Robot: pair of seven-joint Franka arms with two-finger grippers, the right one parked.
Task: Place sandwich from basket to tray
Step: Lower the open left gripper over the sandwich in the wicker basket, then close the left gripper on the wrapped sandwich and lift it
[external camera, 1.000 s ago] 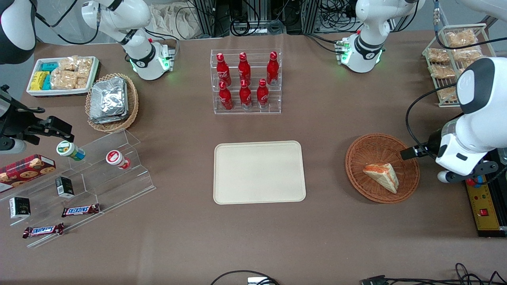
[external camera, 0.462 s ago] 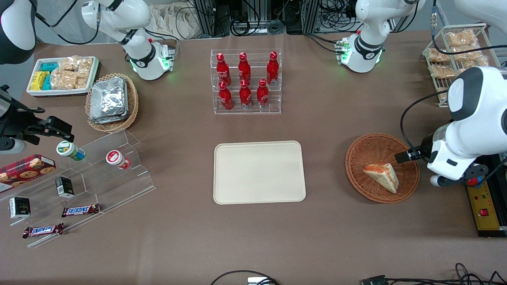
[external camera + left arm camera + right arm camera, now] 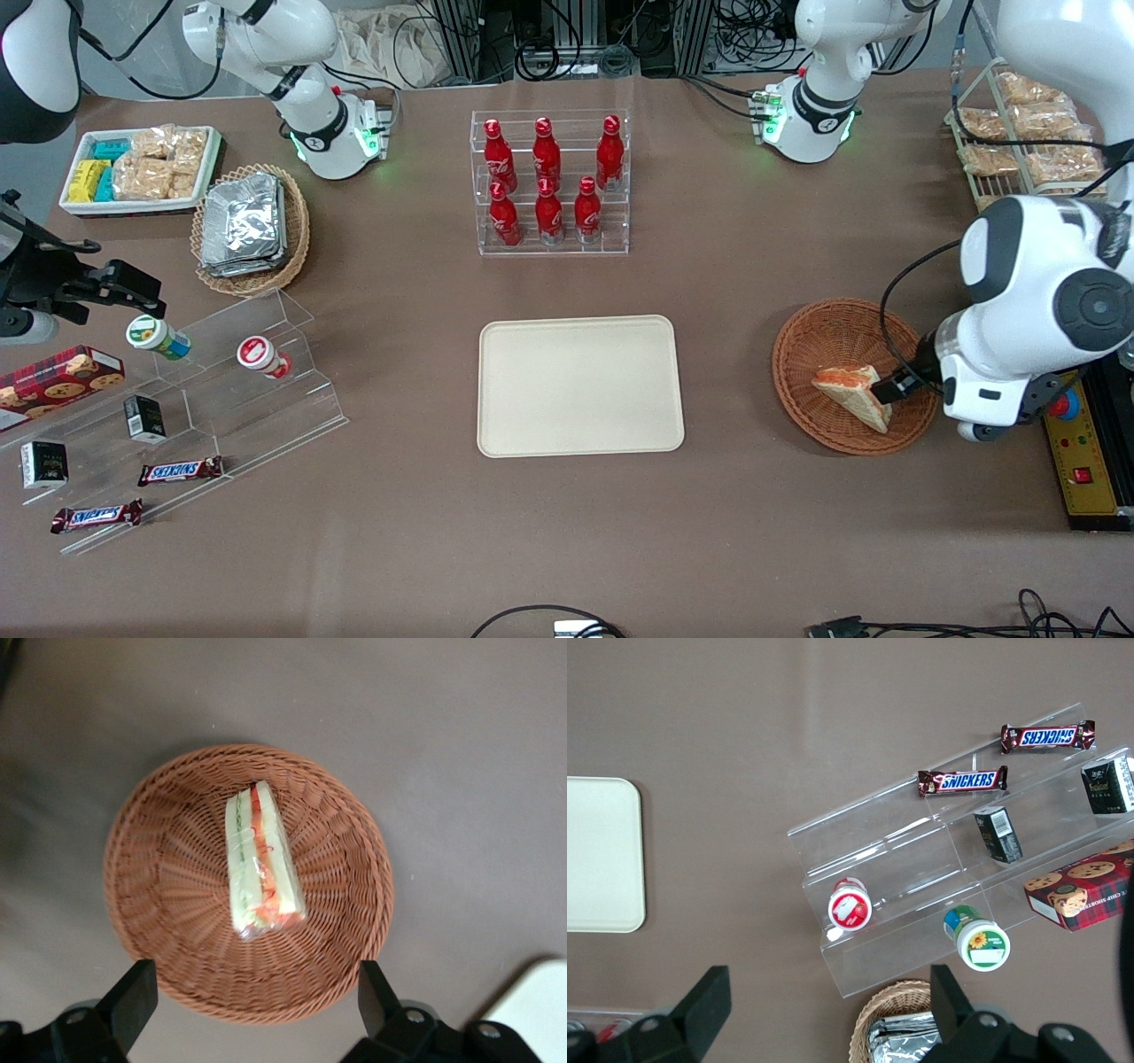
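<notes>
Gripper (image 3: 251, 997) spread wide, holding nothing, hovering above the basket (image 3: 824, 337) w/ fingers (image 3: 133, 997) straddling its rim; sandwich (image 3: 852, 397) lying on its side inside basket, toward working arm's end of table; tray (image 3: 580, 386) bare at table centre, well apart from basket.

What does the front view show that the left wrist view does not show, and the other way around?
Only the front view shows the whole tray, the rack of red bottles and the snack displays toward the parked arm's end of the table.

Only the left wrist view looks straight down into the basket and shows the sandwich's green and orange-red filling edge, with the tool open, one finger over each side of the rim.

Both show the sandwich lying in the basket, not yet gripped, and the brown table.
</notes>
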